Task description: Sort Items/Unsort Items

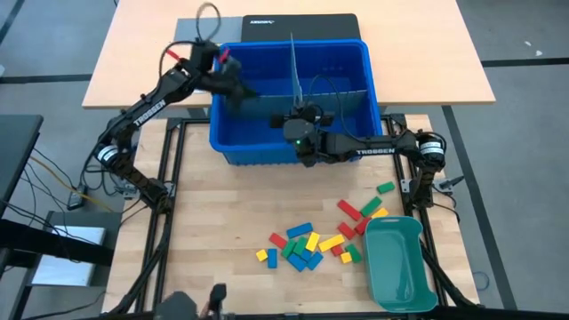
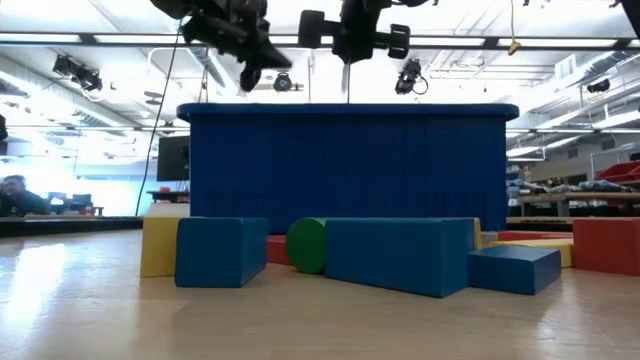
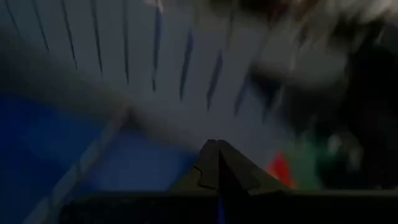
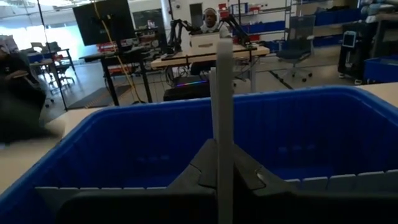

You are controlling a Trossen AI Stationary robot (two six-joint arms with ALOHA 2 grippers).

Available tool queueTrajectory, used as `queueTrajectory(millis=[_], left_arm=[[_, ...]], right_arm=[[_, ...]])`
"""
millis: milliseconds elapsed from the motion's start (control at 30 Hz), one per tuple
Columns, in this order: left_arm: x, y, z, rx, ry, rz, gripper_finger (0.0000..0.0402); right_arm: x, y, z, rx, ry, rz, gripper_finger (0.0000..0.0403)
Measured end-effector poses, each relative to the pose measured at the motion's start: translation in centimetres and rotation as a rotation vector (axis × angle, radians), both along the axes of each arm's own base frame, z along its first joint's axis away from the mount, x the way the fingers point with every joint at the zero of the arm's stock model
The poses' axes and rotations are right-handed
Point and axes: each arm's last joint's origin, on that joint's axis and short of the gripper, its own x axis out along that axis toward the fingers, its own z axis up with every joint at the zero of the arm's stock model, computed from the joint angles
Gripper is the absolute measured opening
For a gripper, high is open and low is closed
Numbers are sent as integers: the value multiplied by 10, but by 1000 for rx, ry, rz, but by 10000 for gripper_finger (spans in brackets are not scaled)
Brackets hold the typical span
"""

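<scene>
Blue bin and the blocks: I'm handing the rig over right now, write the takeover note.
Right gripper: shut on the grey divider sheet, held upright over the blue bin.
Left gripper: shut, empty as far as visible, above the bin's left side.
Toy blocks: loose on the table beside the teal tray.
Done: no blocks sorted that I can see.
Left: seat the divider, sort all blocks.

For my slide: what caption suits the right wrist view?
Right claw shut on the upright grey divider sheet over the blue bin.

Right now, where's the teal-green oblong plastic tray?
In the high view, the teal-green oblong plastic tray sits on the table's front right, beside the scattered toy blocks.
</scene>
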Motion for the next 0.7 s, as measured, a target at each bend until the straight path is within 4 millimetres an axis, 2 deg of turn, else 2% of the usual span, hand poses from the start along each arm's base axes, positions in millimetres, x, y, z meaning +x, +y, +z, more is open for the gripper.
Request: queueTrajectory(millis=[100, 233, 333, 467, 700], left_arm=[[-1, -19, -8, 30, 141, -48, 2], [-6, -49, -16, 23, 161, -131, 1], [-12, -69, -38, 3, 198, -143, 1], [-14, -72, -77, -53, 212, -13, 1], [-8, -69, -97, -10, 220, 75, 0]], right_arm=[[0, -1, 0, 1, -3, 3, 1], [0, -5, 1, 5, -8, 18, 1], [-1, -8, 2, 6, -15, 20, 1], [-1, -13, 2, 10, -21, 28, 0], [-2, -17, 3, 12, -35, 43, 0]])
